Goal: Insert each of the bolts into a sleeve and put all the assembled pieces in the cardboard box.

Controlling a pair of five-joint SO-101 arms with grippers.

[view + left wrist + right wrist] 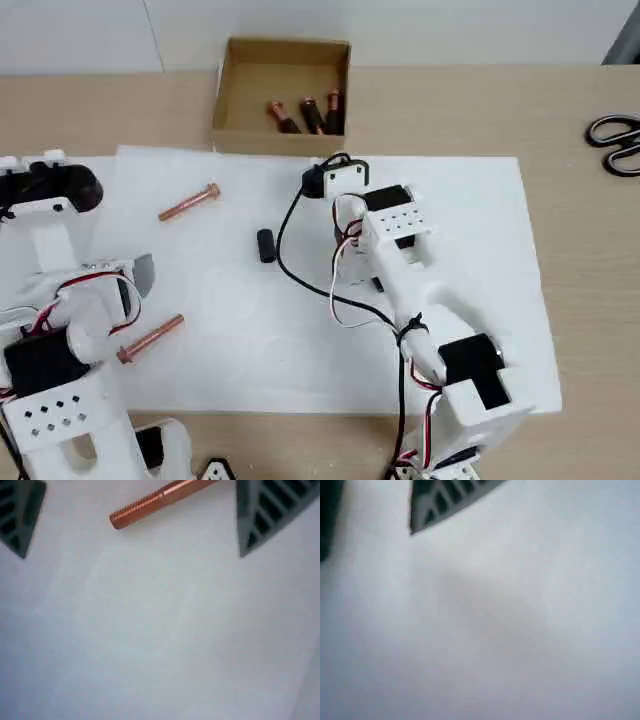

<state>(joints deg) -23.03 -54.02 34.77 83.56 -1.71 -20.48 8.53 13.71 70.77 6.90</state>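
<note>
Left gripper gapes wide over a bolt, far from the cardboard box. Right gripper sits nearer it — can't tell its grip.

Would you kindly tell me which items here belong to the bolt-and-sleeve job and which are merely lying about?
Belong to the job: open brown cardboard box; three sleeved bolts inside it; loose copper-coloured metal bolt nearer the box; second copper bolt farther down the white foam mat; small black cylindrical sleeve.
Lying about: black-handled metal scissors on the wooden table.
</note>
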